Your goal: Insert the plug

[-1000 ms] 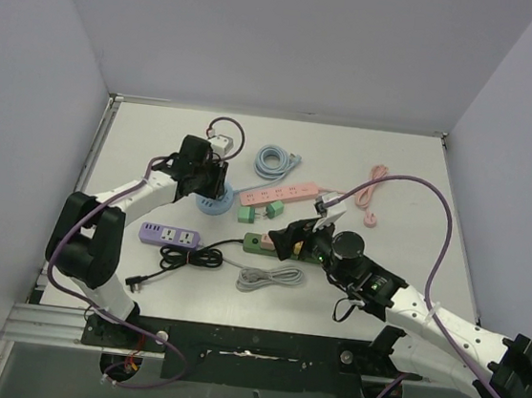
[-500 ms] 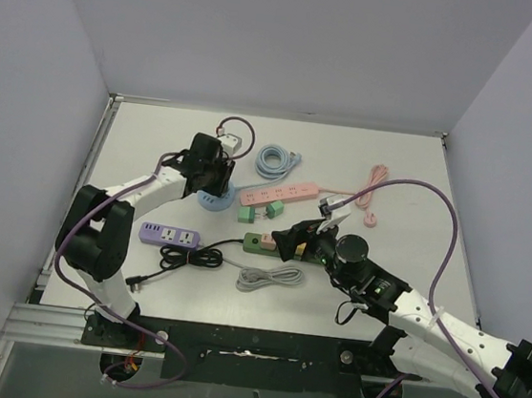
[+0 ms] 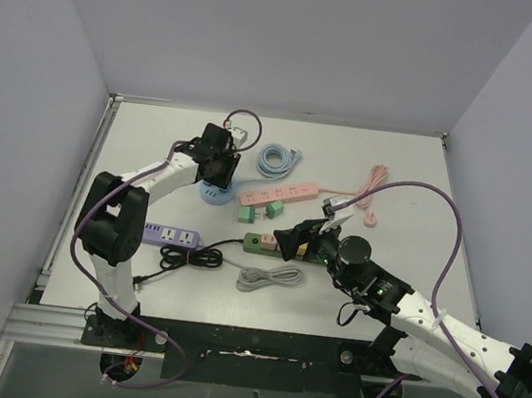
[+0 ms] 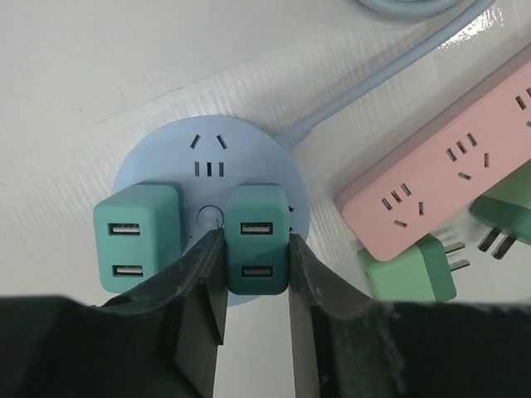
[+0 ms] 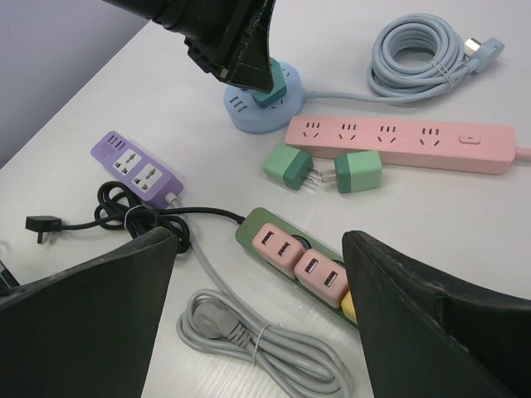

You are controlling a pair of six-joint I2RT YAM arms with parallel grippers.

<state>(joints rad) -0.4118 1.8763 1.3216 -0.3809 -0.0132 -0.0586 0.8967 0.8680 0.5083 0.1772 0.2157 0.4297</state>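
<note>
From above, we see the left gripper (image 3: 215, 162) over the round blue hub (image 3: 214, 197), which sits left of centre on the worktop (image 3: 157, 139), nearer the far edge. The right gripper (image 3: 302, 238) hangs over the green power strip (image 3: 261, 245) near the middle. A pink power strip (image 3: 279, 195) lies between the two, and a purple strip (image 3: 170, 236) lies toward the left edge.

From the left wrist, we see the fingers (image 4: 199, 282) pinching the teal plug (image 4: 257, 245) from both sides. The plug sits on the hub's top face, just beside a second teal charger (image 4: 137, 236). A loose green adapter (image 4: 411, 278) touches the pink strip's near end.

From the right wrist, we see that gripper's fingers (image 5: 91, 315) spread wide with nothing between them, the green strip's pink sockets below. A grey coiled cable (image 5: 257, 340) lies nearer, and a black cable (image 5: 133, 217) trails toward the purple strip.
</note>
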